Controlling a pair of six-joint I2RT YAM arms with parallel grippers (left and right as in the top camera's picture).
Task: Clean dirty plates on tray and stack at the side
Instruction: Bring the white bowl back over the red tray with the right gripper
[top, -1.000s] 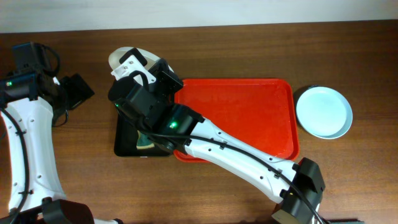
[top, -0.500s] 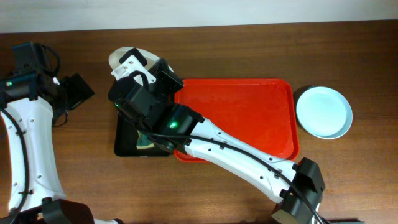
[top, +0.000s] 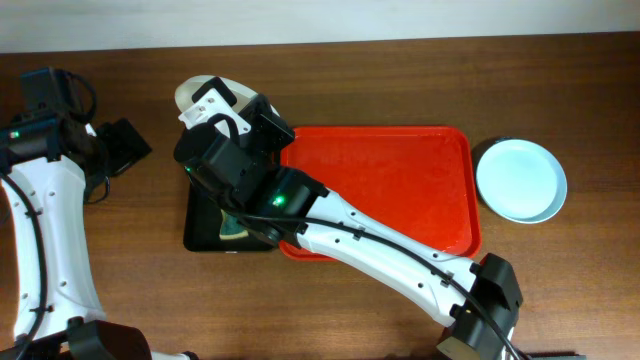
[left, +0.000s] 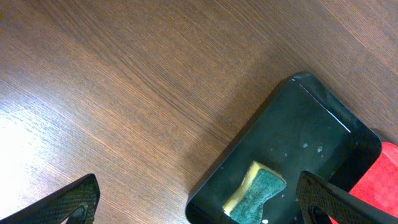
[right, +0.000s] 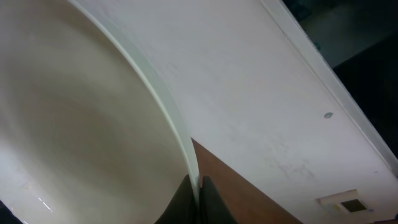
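The right claw (top: 208, 98) is pinching the rim of the round, shallow white plate (top: 193, 91). In the right wrist view its two dark fingertips are pressing together on the thin edge, with the pale bowl of the plate filling the left of the picture. From overhead, the plate is showing past the claw over the brown wooden table (top: 400, 80). It is being held at the far end of the narrow black rectangular plastic tray (top: 197, 235) and just left of the far left corner of the large red rectangular plastic tray (top: 400, 190). Whether the plate is touching the wood cannot be told.

The white right arm is reaching across the near left corner of the red tray. A round pale mint-blue plate (top: 521, 180) is sitting on the table just beside the red tray's right rim, off the tray.

The left claw (left: 196, 190) is hanging with its fingers spread wide, gripping nothing, over the wood to the left of the black tray. A yellow-and-green sponge (left: 258, 191) is lying inside that black tray, which is sitting against the red tray's left side.
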